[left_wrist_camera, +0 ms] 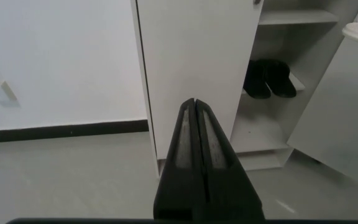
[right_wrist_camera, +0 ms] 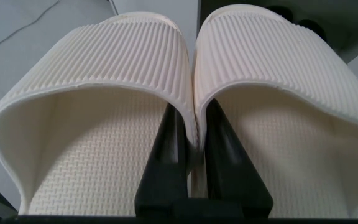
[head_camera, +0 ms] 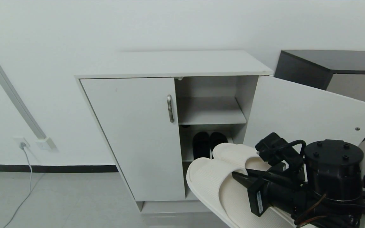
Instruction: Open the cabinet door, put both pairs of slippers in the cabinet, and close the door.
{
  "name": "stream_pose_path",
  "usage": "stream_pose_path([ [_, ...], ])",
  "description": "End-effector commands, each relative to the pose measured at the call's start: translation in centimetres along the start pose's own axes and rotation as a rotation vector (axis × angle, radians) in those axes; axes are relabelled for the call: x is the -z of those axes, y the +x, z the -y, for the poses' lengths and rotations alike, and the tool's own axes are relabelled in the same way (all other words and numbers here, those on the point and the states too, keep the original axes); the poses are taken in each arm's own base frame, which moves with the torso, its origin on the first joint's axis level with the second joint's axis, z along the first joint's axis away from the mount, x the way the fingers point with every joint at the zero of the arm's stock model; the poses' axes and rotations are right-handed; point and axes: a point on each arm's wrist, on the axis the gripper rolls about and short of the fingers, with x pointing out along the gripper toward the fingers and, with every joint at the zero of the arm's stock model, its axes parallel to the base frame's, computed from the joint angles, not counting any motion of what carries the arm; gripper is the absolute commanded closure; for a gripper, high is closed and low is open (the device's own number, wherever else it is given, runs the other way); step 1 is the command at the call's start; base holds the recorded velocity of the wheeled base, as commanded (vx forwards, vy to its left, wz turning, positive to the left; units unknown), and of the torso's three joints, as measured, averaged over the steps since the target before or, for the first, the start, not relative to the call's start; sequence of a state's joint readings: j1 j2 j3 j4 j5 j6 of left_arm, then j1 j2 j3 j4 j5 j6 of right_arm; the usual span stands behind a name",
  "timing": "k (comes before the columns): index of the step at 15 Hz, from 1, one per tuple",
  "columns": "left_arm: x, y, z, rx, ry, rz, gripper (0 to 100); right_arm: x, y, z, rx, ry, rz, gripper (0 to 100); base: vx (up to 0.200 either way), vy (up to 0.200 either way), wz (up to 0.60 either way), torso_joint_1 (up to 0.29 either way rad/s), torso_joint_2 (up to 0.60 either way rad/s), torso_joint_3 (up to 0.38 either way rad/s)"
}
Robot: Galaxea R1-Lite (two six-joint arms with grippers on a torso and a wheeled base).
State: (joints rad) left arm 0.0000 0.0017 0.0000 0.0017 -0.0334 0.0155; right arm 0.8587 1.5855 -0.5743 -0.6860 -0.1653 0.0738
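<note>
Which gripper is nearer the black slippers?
Right. Right gripper, shut on the white slippers, sits just before the black slippers; left gripper hangs farther back, facing the shut door.

You've got a plain white painted wall [head_camera: 43,47] behind, evenly lit. A black skirting strip [head_camera: 43,168] runs along its foot and meets a pale grey smooth floor [head_camera: 59,199]. A flat grey conduit [head_camera: 8,85] slants down the wall to a white plate [head_camera: 44,144]. Just beside the plate is a white wall socket [head_camera: 22,143] with a thin white cable [head_camera: 31,171] plugged in, trailing onto the floor. On your far right stands a dark grey boxy unit with a glossy top [head_camera: 306,69].
</note>
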Motion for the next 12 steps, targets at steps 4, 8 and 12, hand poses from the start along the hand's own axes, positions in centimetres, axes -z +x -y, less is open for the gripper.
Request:
stream_pose_path([
  [4, 0.00, 0.01, 0.00, 0.000, 0.000, -0.001, 100, 0.10, 0.11, 0.02, 0.001, 0.000, 0.002, 100, 0.000, 0.000, 0.00, -0.095, 0.45, 0.354],
  [8, 0.00, 0.01, 0.00, 0.000, 0.000, -0.001, 100, 0.17, 0.06, 0.04, 0.001, 0.002, 0.011, 100, 0.000, 0.000, 0.00, -0.045, 0.44, 0.392],
  [12, 0.00, 0.01, 0.00, 0.000, 0.000, -0.001, 100, 0.36, 0.22, 0.02, 0.001, 0.000, 0.002, 100, 0.000, 0.000, 0.00, -0.001, 0.17, 0.157],
])
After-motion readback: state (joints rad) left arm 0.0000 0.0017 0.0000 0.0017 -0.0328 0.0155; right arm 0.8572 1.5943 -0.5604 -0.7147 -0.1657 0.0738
